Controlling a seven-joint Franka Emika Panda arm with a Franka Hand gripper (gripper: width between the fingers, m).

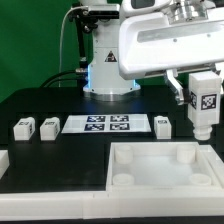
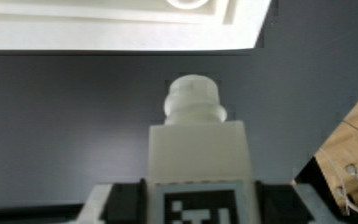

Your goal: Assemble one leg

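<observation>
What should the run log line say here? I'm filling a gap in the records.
gripper: shut on leg | leg: held off table, near white tray | other three legs: on table

Robot laboratory bench. A white robot arm (image 1: 160, 45) is rising from a black table (image 1: 40, 100) behind the gripper (image 1: 203, 98). The marker board (image 1: 105, 124) is lying on the table to the exterior view's left of the gripper. Printed square tags are showing on the leg (image 1: 204, 112) gripped between the fingers. A bright green backdrop (image 1: 30, 40) is closing off the scene far behind the gripper.
</observation>
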